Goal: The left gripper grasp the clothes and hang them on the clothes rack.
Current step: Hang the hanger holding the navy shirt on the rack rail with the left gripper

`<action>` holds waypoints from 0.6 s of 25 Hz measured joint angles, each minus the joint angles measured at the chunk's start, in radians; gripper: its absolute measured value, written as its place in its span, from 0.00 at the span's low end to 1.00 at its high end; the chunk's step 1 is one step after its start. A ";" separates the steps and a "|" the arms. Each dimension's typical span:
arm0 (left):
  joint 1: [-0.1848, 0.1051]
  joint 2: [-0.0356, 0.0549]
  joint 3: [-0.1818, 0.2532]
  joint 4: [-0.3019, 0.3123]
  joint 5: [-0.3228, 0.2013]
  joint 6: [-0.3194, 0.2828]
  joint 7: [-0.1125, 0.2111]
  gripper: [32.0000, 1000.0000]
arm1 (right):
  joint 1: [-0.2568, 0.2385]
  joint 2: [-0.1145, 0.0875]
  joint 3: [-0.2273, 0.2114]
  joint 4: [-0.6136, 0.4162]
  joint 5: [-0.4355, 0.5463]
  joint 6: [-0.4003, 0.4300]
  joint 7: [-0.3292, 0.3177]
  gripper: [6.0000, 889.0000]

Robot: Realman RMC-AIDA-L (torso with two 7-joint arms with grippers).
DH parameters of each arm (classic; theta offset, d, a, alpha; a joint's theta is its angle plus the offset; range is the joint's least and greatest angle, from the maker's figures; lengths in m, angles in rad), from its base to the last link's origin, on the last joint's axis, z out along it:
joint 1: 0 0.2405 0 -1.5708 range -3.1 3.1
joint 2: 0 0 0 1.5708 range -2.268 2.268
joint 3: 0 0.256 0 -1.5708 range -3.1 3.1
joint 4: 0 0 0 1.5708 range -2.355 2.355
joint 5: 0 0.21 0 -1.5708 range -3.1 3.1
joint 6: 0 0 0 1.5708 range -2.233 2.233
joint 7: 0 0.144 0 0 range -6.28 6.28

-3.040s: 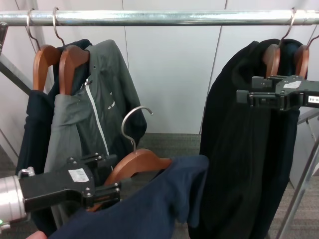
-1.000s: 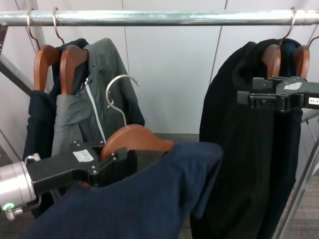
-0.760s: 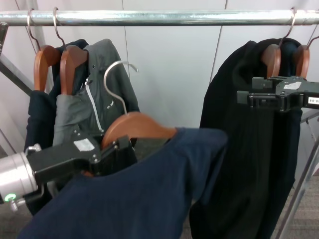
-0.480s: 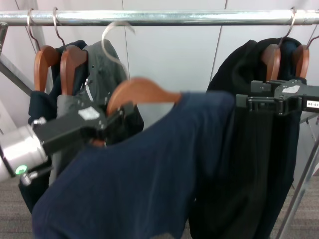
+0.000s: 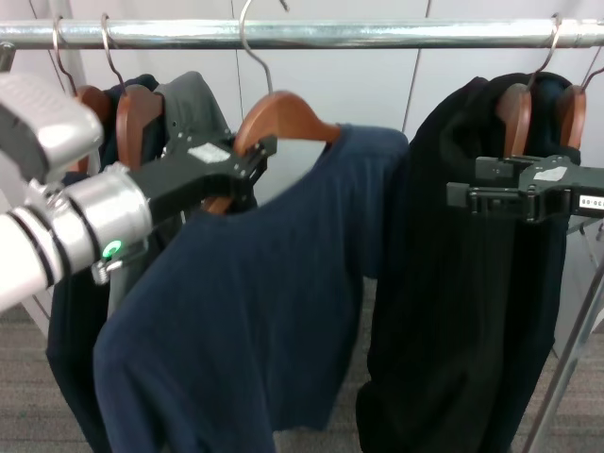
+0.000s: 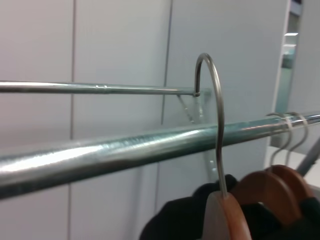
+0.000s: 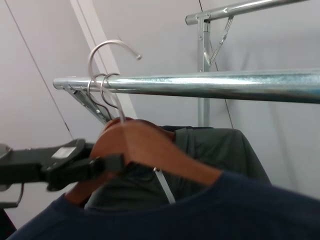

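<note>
So the left gripper (image 5: 247, 166), jaws clamped on the hanger, has lifted the clothes (image 5: 255, 283) way up, hook now cresting the rack (image 5: 377, 33) but not hooked yet; right gripper (image 5: 462, 196) idles by the coat.

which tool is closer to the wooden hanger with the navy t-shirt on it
Left. The left tool is clamped on the hanger under the rack; the right tool hangs apart, by the black coat.

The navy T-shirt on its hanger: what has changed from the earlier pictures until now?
The left gripper, now shut on the wooden hanger, raised the clothes from low in front up to the clothes rack; the hook now rises above the rail, not yet resting on it. The right gripper stayed by the black coat.
</note>
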 joint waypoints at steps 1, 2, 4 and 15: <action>-0.013 0.0017 0.011 0.006 0.003 -0.029 -0.013 0.14 | 0.000 0.000 0.000 0.002 0.000 0.000 0.000 0.92; -0.026 0.0030 0.015 0.006 0.006 -0.054 -0.028 0.14 | 0.000 0.000 0.000 0.005 0.000 0.000 -0.001 0.92; -0.047 0.0048 0.018 0.003 0.008 -0.095 -0.047 0.15 | 0.000 -0.001 0.000 0.010 0.001 0.000 -0.004 0.92; -0.143 0.0026 0.036 -0.102 0.069 -0.244 -0.092 0.16 | 0.010 -0.002 0.001 0.019 0.004 0.002 -0.014 0.92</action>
